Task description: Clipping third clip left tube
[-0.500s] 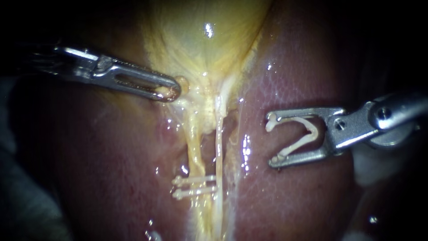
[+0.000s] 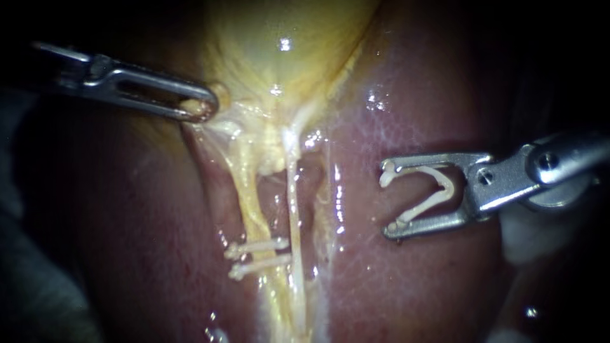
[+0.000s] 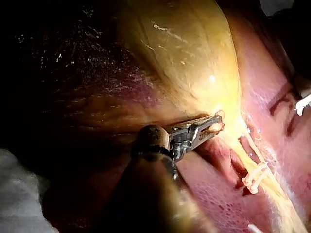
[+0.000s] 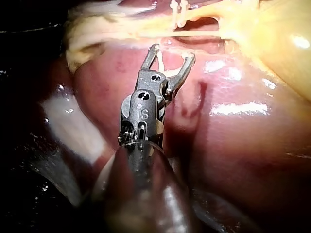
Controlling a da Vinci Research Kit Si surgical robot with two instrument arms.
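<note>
Left tube (image 2: 249, 200), the thicker yellow strand, runs from 12 toward 6 o'clock at centre. At 10 o'clock the left instrument (image 2: 202, 108) has its claw pinching the gallbladder (image 2: 286, 63) edge, which appears to keep the strand taut. Two clips (image 2: 259, 245) already cross the tube low down. The thin right tube (image 2: 293, 203) lies just beside it, toward 3 o'clock. There the right instrument (image 2: 387, 201) holds a loaded clip (image 2: 450, 187), its claw spread but touching it on both sides. The clip should probably go on the bare stretch on the 12 o'clock side of the seated pair, around the left tube only. Bare liver (image 2: 413, 279) gives open room for the approach.
</note>
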